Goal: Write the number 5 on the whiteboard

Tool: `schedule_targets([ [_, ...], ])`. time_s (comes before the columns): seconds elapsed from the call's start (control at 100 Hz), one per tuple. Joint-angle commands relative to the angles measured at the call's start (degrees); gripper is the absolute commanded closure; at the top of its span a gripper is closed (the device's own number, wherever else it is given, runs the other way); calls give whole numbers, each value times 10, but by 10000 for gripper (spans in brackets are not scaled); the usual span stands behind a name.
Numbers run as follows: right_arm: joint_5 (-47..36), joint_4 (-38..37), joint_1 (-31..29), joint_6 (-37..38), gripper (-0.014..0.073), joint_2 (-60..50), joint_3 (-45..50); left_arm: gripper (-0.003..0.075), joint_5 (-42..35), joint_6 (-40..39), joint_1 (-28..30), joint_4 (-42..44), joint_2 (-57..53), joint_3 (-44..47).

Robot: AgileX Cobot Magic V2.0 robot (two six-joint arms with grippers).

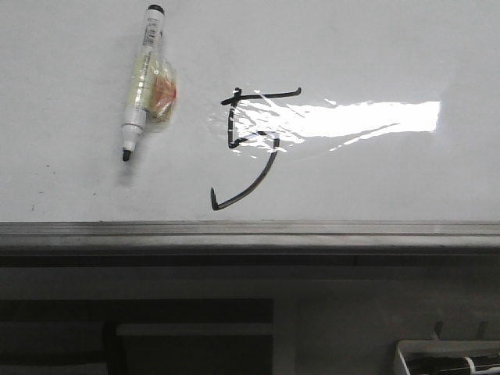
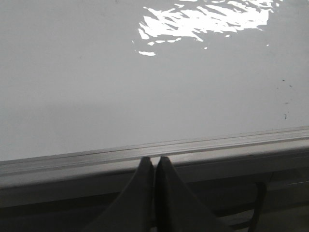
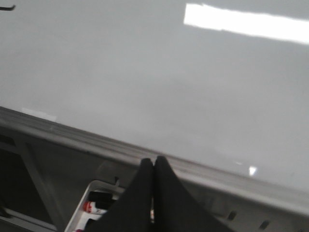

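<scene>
The number 5 [image 1: 251, 148] is drawn in thin black strokes on the whiteboard [image 1: 375, 180], partly under the light glare. A white marker [image 1: 141, 82] with a black tip lies on the board to its left, uncapped, with a small clear packet beside it. Neither gripper shows in the front view. In the left wrist view my left gripper [image 2: 155, 159] is shut and empty at the board's grey edge strip [image 2: 217, 145]. In the right wrist view my right gripper [image 3: 154, 160] is shut and empty at the edge strip [image 3: 72, 133].
A white tray [image 3: 89, 203] with markers sits below the board's edge under my right gripper; it also shows in the front view [image 1: 449, 358] at the lower right. A dark shelf [image 1: 156, 328] lies below the strip. Small dark specks [image 2: 285, 102] mark the board.
</scene>
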Motion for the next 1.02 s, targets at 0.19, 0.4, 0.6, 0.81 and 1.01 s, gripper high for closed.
schedule_targets([
  [0.19,-155,95,-232,-32,655,8,94,741,-40,-5,2,-4,-14,9],
  [0.4,-111,97,-258,-32,655,-38,97,741,-40,-5,2,-4,-14,9],
  [0.6,-113,97,-259,-32,655,-37,97,741,-40,-5,2,-7,-14,9],
  [0.81,-116,97,-259,-32,655,-37,97,741,-40,-5,2,-7,-14,9],
  [1.01,-116,97,-259,-32,655,-37,97,741,-40,-5,2,-7,-14,9],
])
